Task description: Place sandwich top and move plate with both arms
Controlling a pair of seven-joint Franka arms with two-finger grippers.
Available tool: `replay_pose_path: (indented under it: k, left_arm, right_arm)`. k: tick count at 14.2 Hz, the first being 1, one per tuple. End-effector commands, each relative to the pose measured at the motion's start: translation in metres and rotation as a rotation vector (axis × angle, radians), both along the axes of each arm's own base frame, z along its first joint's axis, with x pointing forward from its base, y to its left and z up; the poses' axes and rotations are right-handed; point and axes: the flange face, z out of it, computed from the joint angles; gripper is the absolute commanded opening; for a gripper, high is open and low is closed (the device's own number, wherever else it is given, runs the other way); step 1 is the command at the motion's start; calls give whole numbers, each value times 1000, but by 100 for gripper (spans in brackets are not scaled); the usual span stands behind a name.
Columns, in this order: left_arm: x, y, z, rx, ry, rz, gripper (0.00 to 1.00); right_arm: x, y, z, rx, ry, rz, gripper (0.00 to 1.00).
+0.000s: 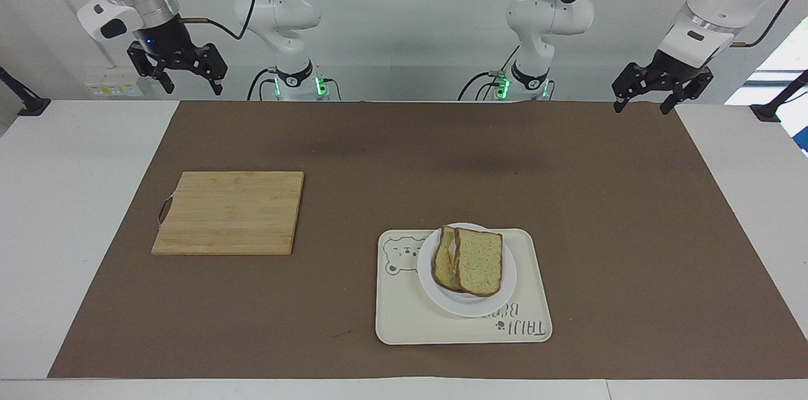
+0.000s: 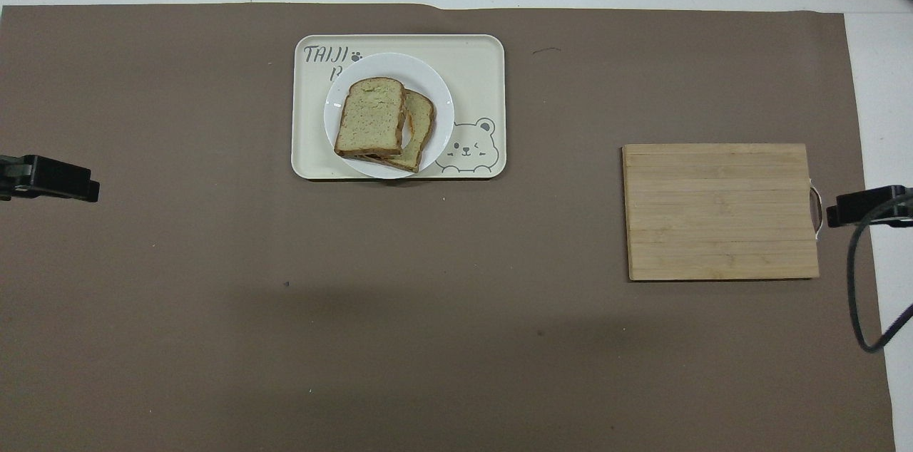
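Brown matte mat (image 1: 568, 198), speckled sandwich top (image 1: 480, 261) on round white plate (image 1: 499, 299), left gripper (image 1: 644, 106) and right gripper (image 1: 189, 81) jaws open, empty

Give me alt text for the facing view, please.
A sandwich top lies askew on another bread slice on a white plate that sits on a cream tray. A wooden cutting board lies toward the right arm's end. The left gripper and right gripper hang open, raised near the bases.

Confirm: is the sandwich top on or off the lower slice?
On. The sandwich top lies on the lower slice, shifted sideways, both on the plate.
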Motion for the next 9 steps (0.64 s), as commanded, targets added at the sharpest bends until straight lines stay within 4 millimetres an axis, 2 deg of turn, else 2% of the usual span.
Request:
replay_pose_path:
  k: [1, 9]
  left_arm:
    - [-8, 1, 0, 16, -14, -14, 100]
    - [-8, 3, 2, 14, -20, -5, 100]
  right_arm:
    - [-7, -7, 0, -7, -2, 14, 100]
    - [-7, -7, 0, -7, -3, 16, 100]
